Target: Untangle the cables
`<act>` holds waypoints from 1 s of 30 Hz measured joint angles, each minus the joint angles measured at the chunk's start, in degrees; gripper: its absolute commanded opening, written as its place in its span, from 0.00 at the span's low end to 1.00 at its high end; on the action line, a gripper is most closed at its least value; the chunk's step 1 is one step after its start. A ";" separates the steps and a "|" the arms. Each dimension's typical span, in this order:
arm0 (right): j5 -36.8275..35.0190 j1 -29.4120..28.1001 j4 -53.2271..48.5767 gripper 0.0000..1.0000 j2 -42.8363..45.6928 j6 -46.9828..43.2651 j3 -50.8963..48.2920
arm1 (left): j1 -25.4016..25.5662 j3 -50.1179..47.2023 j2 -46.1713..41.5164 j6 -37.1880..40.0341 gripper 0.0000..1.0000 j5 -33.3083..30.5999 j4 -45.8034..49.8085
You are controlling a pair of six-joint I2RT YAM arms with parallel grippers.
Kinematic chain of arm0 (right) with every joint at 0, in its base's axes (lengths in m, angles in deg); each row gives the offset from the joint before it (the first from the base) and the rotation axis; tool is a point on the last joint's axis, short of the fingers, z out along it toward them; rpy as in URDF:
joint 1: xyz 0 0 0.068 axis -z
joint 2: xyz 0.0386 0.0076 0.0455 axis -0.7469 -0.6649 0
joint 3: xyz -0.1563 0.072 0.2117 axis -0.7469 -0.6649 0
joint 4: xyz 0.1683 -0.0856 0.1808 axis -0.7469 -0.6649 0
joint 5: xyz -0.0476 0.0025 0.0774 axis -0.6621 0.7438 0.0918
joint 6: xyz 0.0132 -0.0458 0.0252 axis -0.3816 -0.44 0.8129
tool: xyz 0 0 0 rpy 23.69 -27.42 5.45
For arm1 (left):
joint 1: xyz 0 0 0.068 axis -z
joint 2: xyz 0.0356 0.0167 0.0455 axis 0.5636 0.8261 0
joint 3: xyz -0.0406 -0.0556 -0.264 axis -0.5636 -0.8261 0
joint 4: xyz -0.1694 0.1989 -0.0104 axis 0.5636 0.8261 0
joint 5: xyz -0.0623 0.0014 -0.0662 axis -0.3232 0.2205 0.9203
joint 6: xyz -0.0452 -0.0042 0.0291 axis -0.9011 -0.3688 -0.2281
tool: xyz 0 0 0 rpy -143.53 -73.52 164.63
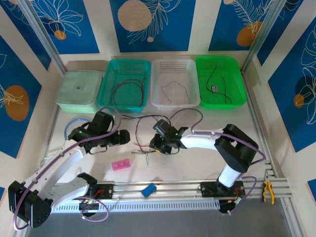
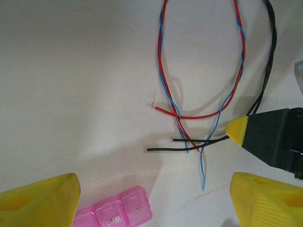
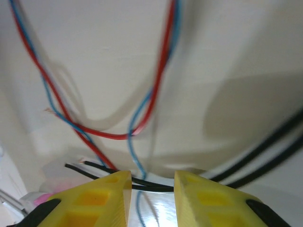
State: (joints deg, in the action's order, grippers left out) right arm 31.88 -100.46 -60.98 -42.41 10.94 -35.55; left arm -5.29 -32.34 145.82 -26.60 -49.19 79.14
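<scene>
The right gripper [image 3: 152, 182] stands with its jaws narrowly apart, tips low on the table [image 1: 187, 168]. It straddles the pair of black wires [image 2: 163, 148] that runs across the gap. As far as its wrist view tells, nothing is pinched yet. The blue wire [image 2: 202, 175] drops toward 6 o'clock through that same gap, close against the black pair. The red wire [image 2: 199, 116] sweeps past at 10 o'clock of the fingertips and crosses both.

The left gripper [image 2: 154, 189] hangs wide open and empty at 9 o'clock of the tangle in the top view. A pink pill box [image 2: 113, 210] sits just beside its left finger. The cables lie mid-table between the two grippers, their loops reaching toward 12 o'clock, where the baskets [image 1: 123, 63] stand.

The main risk, I judge, is a mixed grip. If the jaws shut here they may catch the blue wire with the black pair, and a pull would then drag the whole knot instead of freeing one strand. Red and blue are twisted together along both sides of the loop, so tension could tighten that twist. With the left gripper anchoring nothing, the bundle may simply slide across the table. Wires this thin can also slip out from between the pads.
</scene>
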 measured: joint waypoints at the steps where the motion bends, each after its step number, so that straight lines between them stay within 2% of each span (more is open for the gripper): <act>1: 0.26 -0.07 0.17 0.29 -0.35 0.00 0.70 | 0.00 0.00 0.00 0.00 0.83 0.00 -0.07; 9: 0.42 -0.79 -0.37 0.30 -1.38 0.00 2.12 | 0.04 0.00 0.00 0.00 0.83 0.42 -0.17; 30: -2.19 -1.55 -4.98 0.23 -6.93 -1.70 7.93 | 0.04 0.00 -0.07 0.13 0.82 0.44 -0.26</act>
State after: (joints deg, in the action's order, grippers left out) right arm 29.70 -102.02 -65.96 -49.33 9.24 -27.61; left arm -5.24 -32.34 145.76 -26.46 -48.76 78.88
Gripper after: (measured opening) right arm 0.236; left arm 0.823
